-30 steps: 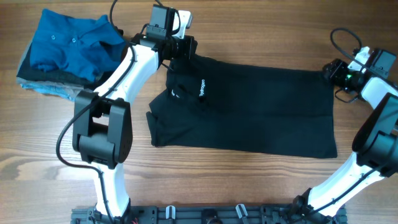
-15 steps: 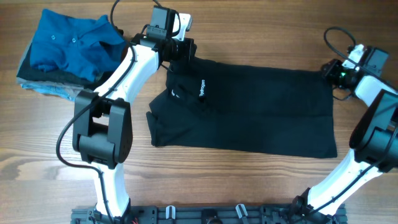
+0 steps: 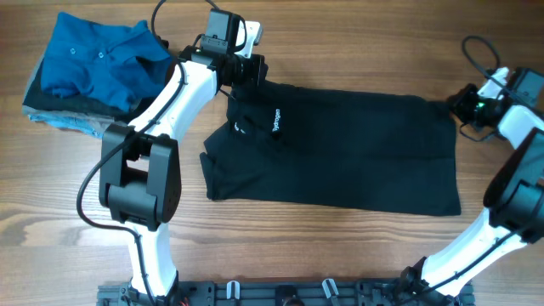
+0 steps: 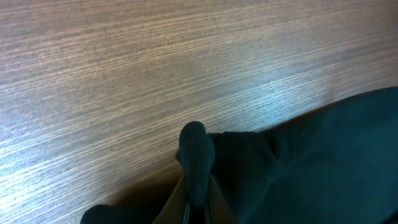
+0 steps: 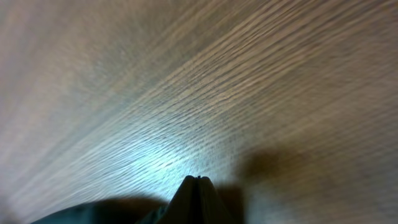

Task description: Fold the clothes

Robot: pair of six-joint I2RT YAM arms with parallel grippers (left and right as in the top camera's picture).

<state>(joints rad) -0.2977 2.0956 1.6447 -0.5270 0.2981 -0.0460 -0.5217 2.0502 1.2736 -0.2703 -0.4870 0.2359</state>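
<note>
At the far right corner of the table (image 3: 340, 246), your right gripper (image 3: 463, 104) sits a little further out and lower than it did half a second ago. The top hem of the black polo shirt (image 3: 357, 153) runs straight to it, so read this as a stretch-out pull, not a fold yet. Left gripper (image 3: 245, 70) has not shifted. It is at the far left corner by the collar end, same spot as a second ago.

Left wrist view: fingers (image 4: 195, 152) pressed together with black cloth bunched at them, so it's clamped on the shirt. Right wrist view is blurred: the tips meet in a point and dark cloth shows at the bottom edge, so it's probably pinching the corner, but the grip itself isn't clear.

The shirt lies flat across the middle of the table, collar end left, bottom hem right, one sleeve already turned in. No body fold is made; you're early in the task, still squaring the cloth.

Writing: white lettering (image 3: 276, 121) runs vertically on the sleeve, reading "hydrogen". The small white logo (image 3: 242, 129) beside it has no legible shape.

The blue polo shirt (image 3: 93, 55) lies on the grey and light-blue garments (image 3: 55, 117) at far left, well apart from the black one, untouched
</note>
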